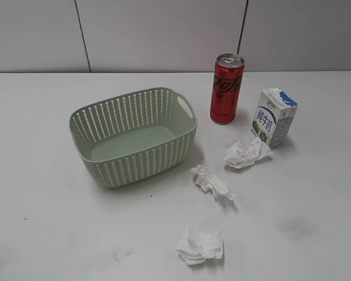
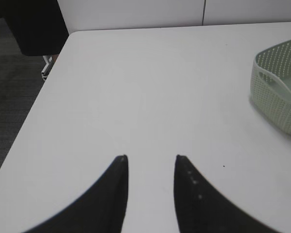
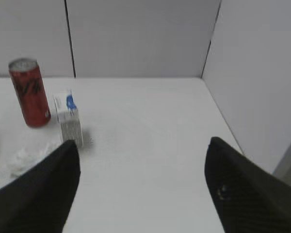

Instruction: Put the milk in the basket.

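Note:
The milk (image 1: 274, 116), a small white carton with a blue top corner, stands upright at the right of the table, right of the red can. It also shows in the right wrist view (image 3: 69, 118), ahead and to the left of my right gripper (image 3: 143, 143), which is wide open and empty. The pale green basket (image 1: 131, 136) stands empty at centre-left; its end shows at the right edge of the left wrist view (image 2: 281, 90). My left gripper (image 2: 150, 158) is open and empty over bare table, left of the basket. Neither gripper shows in the exterior view.
A tall red soda can (image 1: 226, 89) stands between basket and milk, also in the right wrist view (image 3: 30, 98). Crumpled white tissues lie in front of the milk (image 1: 245, 153), near the basket's corner (image 1: 211, 181) and nearer the front (image 1: 199, 246). The table's left edge (image 2: 36, 114) drops to dark floor.

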